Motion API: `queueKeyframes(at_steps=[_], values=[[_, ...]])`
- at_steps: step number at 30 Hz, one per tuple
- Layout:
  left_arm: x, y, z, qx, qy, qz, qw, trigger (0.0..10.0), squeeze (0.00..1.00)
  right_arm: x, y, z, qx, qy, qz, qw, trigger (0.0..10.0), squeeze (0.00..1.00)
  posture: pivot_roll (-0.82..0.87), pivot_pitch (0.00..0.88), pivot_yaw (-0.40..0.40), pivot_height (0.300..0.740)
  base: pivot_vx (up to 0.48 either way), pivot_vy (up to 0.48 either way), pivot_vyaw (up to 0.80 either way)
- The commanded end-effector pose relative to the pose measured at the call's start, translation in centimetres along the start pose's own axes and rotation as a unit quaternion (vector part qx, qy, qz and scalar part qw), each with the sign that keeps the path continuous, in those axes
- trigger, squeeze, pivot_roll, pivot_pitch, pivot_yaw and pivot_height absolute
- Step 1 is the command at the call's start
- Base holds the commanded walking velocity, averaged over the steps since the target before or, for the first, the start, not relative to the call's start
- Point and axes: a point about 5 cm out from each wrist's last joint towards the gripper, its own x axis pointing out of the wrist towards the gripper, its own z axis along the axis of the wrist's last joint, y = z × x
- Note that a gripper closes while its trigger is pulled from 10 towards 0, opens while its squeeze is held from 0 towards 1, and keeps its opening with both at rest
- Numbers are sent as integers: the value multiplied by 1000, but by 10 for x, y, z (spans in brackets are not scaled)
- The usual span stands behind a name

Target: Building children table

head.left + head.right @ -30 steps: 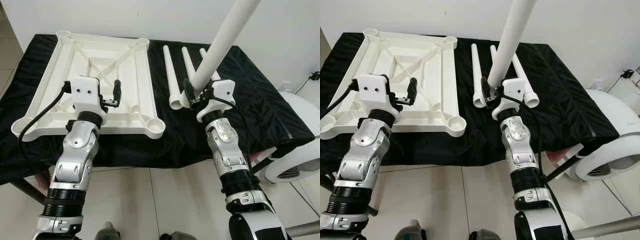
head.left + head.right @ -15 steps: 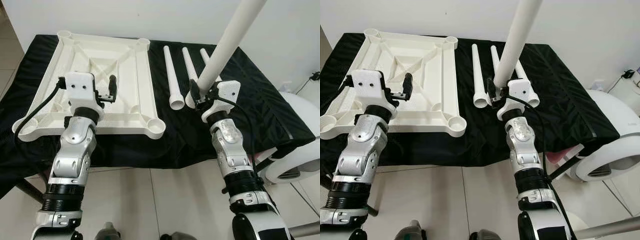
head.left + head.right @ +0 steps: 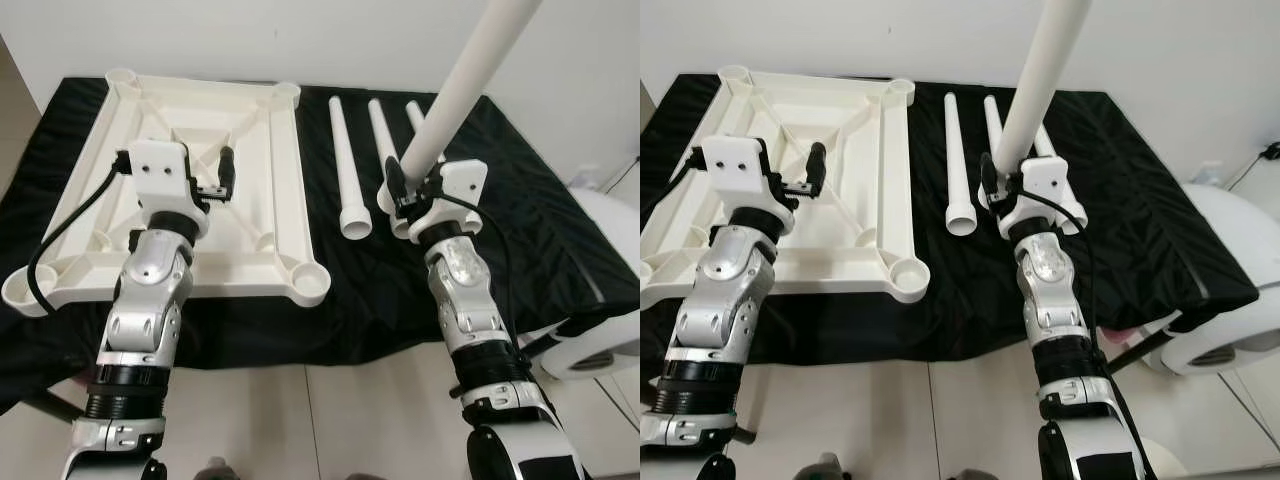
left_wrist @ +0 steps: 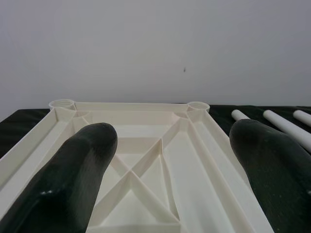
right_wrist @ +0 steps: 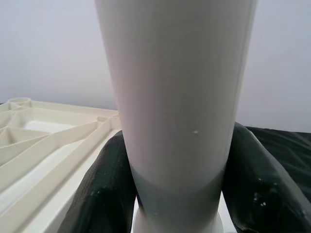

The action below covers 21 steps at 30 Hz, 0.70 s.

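A bench (image 3: 520,200) draped in black cloth carries the parts. On its left half lies the white plastic tabletop (image 3: 262,135), turned underside up, so its ribbed frame with crossing diagonal braces faces the camera and a round leg socket (image 3: 311,281) shows at each corner. The near-left corner of the tabletop lies on the black cloth.

The left gripper (image 3: 222,180) hovers over the middle of the tabletop's underside, its two black fingers (image 4: 73,179) spread apart with nothing between them; the left wrist view looks between them along the braces to the two far corner sockets and the white wall behind.

To the right of the tabletop, three white table legs lie side by side on the black cloth, running away from the robot with their wider flared ends nearest it. The leftmost loose leg (image 3: 342,160) is just beside the tabletop's right edge but apart from it; the middle loose leg (image 3: 381,135) and the rightmost loose leg (image 3: 414,112) are partly hidden behind the right arm.

The right gripper (image 3: 403,195) is closed on a fourth leg, the held leg (image 3: 470,75), clamping it near its lower end above the flared ends of the loose legs. This leg stands raised, tilted up and to the right, out of the top of the picture. In the right wrist view the black fingers (image 5: 104,189) press against both sides of the white tube.
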Motion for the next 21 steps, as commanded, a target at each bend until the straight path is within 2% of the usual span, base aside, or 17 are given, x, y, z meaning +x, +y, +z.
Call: queueKeyframes(at_steps=[1, 8, 14, 18, 20, 21], values=[[1, -8, -2, -8, 2, -32, 999, 10000, 0, -2, -6, 1, -3, -5, -11, 1000, 10000, 0, 83, 0, -65, 740, 277, 0, 0], [0, -8, -2, -8, 2, -30, 1000, 10000, 0, -2, -7, 0, -6, -3, -12, 1000, 10000, 0, 86, 0, -67, 740, 273, 0, 0], [-1, -7, -1, -16, -1, -21, 1000, 10000, 0, -1, -6, 1, -7, -4, -9, 1000, 10000, 0, 92, 0, -77, 740, 0, 0, 0], [-1, -9, 0, -28, 1, -43, 999, 10000, 0, 0, -5, 0, -3, 0, -3, 1000, 10000, 0, 100, 0, -103, 740, 0, 0, 0], [-1, -12, 0, -21, 0, -61, 998, 10000, 0, 1, -4, 1, -1, 1, 1, 1000, 10000, 0, 103, 0, -116, 740, 0, 0, 0], [-2, -18, 0, -9, 1, -110, 994, 10000, 0, 4, -3, 1, 1, 3, 5, 1000, 10000, 0, 105, 0, -123, 740, 0, 0, 0]])
